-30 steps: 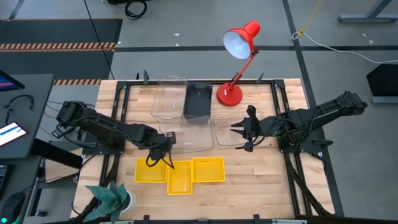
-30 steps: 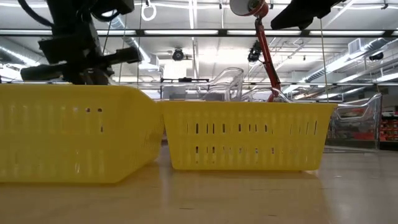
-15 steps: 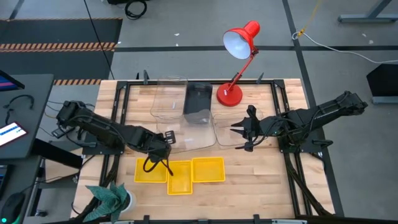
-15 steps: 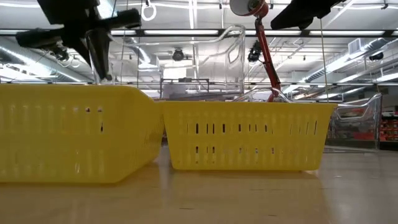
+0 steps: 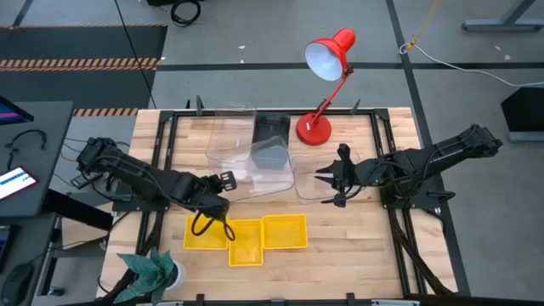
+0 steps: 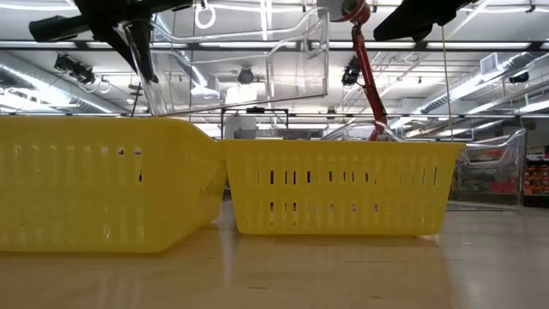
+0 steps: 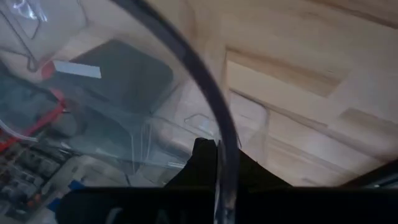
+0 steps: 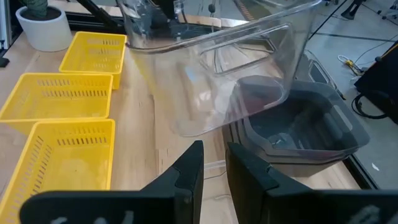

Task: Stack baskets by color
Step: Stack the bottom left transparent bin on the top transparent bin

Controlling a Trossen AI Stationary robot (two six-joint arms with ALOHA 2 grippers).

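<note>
Left gripper holding a clear basket aloft over table centre.
Fingers clamped on its rim; right gripper, right of centre, fingers apparently parted, empty; yellow baskets near edge.

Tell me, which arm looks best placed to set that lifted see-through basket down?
The left. Its left gripper is shut on the lifted clear plastic basket, tilted above the table. The right gripper holds nothing, hovering beside another clear basket.
</note>
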